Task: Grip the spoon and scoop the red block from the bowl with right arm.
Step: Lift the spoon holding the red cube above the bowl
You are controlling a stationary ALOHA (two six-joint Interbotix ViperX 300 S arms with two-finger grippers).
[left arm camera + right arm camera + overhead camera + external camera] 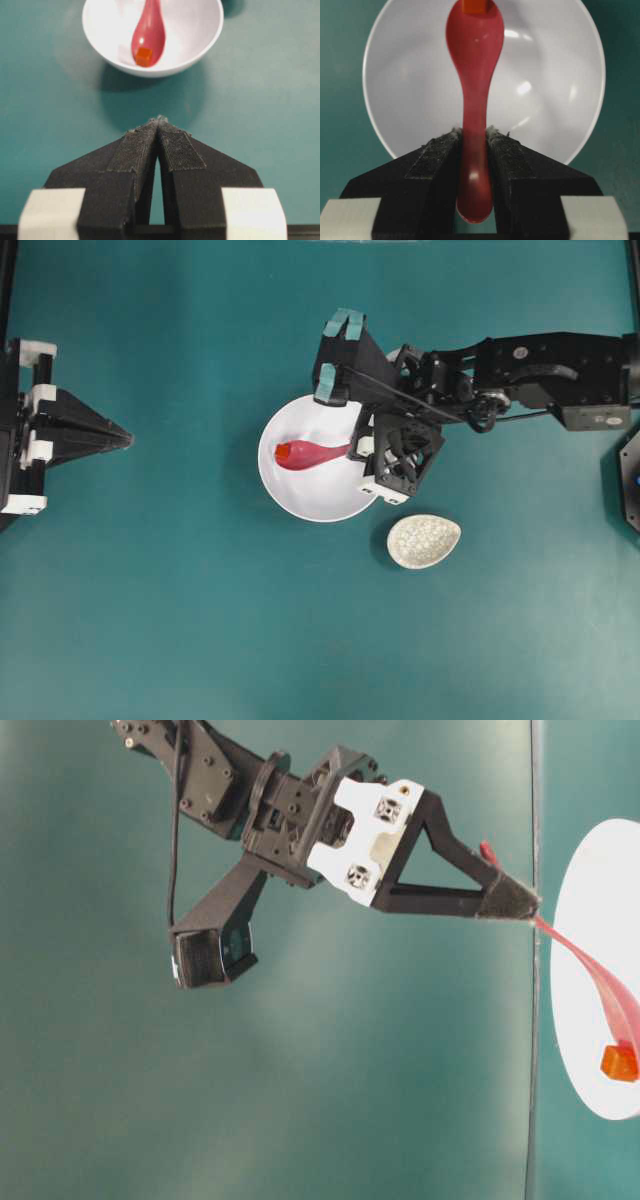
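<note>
Seen from overhead on a teal table (180, 620): right arm (540, 370) reaching in from the right edge, its gripper (475, 137) clamped on the handle of a pink spoon (312, 454). Handle pinched between the two black fingers (432, 155) in the right wrist view, the end of the handle sticking out behind the pads toward the camera. Scoop held out over the inside of a white bowl (300, 500), pointing toward the left of the overhead view. Tiny red block (283, 452) sitting at the tip of the scoop; in the left wrist view, block (144, 56) resting in the hollow of the spoon near its front rim. From table level, spoon (590, 970) sloping from the fingertips toward the bowl (600, 880), block (619, 1063) at its far end; unclear whether the scoop touches the bowl's floor. Small speckled beige dish (424, 540) just beside the bowl, apart from it, on the side nearer the bottom of the overhead view. Left gripper (159, 122) parked well apart at the left edge, pointed at the bowl, fingertips pressed together on nothing.
</note>
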